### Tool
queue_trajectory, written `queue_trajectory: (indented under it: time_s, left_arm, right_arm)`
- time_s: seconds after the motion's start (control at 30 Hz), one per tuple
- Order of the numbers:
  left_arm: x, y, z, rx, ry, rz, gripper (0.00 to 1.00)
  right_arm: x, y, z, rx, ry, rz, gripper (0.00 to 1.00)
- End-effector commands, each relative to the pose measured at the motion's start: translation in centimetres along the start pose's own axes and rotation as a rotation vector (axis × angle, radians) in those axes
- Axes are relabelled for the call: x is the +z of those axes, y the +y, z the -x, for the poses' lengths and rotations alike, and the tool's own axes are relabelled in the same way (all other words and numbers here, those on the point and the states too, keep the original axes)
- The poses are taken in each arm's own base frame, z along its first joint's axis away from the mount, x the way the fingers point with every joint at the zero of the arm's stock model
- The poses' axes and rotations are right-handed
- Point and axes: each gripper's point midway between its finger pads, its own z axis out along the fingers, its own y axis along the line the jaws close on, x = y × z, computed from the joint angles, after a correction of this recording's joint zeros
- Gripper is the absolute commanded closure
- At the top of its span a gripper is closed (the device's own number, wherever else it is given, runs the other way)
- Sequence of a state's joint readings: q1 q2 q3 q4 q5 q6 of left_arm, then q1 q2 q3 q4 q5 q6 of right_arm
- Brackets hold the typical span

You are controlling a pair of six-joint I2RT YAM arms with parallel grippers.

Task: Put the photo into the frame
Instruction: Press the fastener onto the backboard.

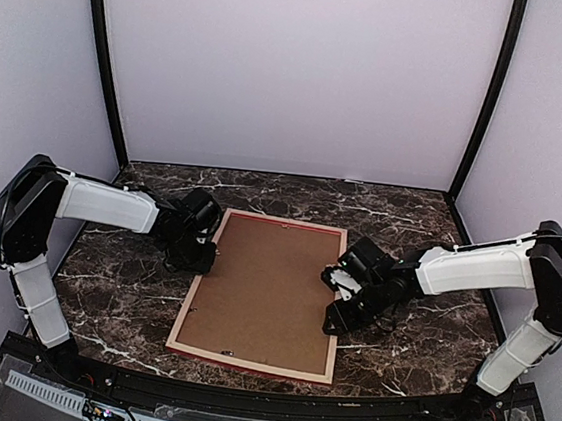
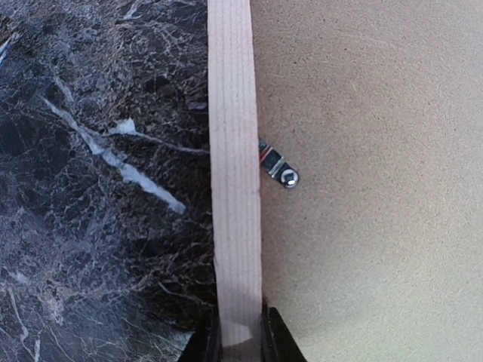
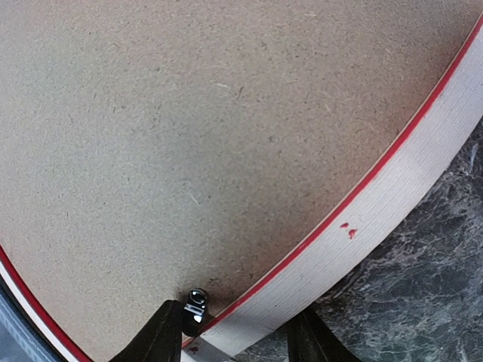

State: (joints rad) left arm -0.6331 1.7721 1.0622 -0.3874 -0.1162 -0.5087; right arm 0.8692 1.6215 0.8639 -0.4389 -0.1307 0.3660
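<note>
frame (image 1: 194, 302) lay face down, board (image 3: 189, 136) in. left gripper (image 2: 240, 345) pinched its edge; right gripper (image 3: 235, 338), jaws apart, straddled a clip (image 3: 195, 301), which probably wanted a gentle sideways nudge.

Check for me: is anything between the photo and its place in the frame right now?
Yes. The frame lies back up with the brown backing board filling its opening, and a metal tab at the left rail reaches over the board. The photo is not in view.
</note>
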Motion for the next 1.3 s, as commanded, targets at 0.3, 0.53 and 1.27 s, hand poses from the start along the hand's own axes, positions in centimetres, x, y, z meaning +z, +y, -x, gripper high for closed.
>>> queue_trajectory:
  time_s: [0.3,0.53,1.27]
  left_arm:
    - [-0.6,1.1,-1.9,0.004,0.042,0.023,0.99]
    - [-0.6,0.7,-2.8,0.003,0.05,-0.004,0.99]
    - [0.3,-3.2,-4.1,0.025,0.066,-0.03,0.99]
  right_arm:
    - [1.7,-4.6,-3.5,0.067,0.21,-0.162,0.63]
    - [1.5,-5.6,-1.9,0.114,0.191,-0.131,0.72]
    - [0.0,-5.9,2.0,0.067,0.13,-0.019,0.45]
